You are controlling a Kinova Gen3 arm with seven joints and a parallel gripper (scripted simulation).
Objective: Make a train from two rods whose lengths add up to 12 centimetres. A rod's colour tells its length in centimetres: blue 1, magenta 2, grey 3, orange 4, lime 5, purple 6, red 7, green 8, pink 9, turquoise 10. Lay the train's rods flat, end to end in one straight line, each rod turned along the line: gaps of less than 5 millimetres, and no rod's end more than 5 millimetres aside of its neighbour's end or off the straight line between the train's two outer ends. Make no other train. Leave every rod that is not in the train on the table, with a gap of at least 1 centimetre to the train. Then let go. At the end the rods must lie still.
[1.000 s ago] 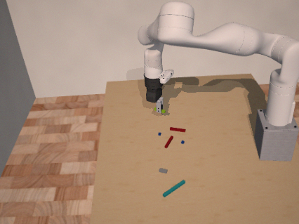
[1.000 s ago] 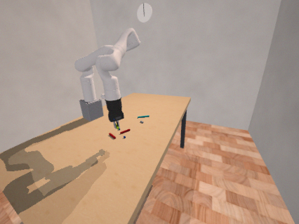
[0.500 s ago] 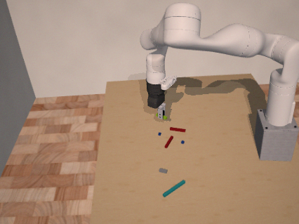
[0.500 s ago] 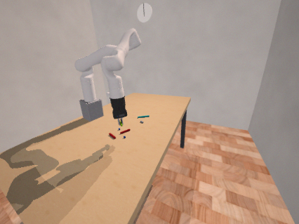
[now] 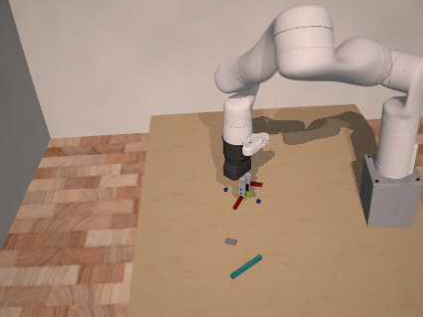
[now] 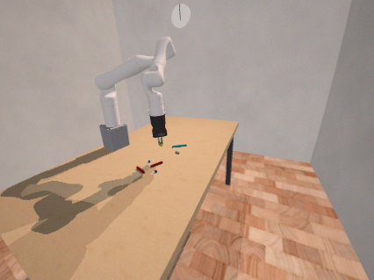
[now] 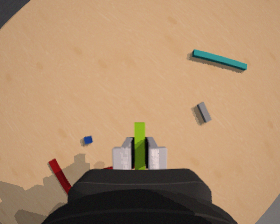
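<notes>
Held above the table (image 5: pixel 179 216) (image 6: pixel 132 226) (image 7: pixel 100 95), 1 lime rod (image 5: pixel 249 195) (image 6: pixel 161 144) (image 7: pixel 140 145) spans the narrowed gap of the closed gripper (image 5: pixel 244 186) (image 6: pixel 161 142) (image 7: pixel 139 147); 2 red rods, seemingly apart, lie below.

Top and exterior distant, wrist close above.
</notes>
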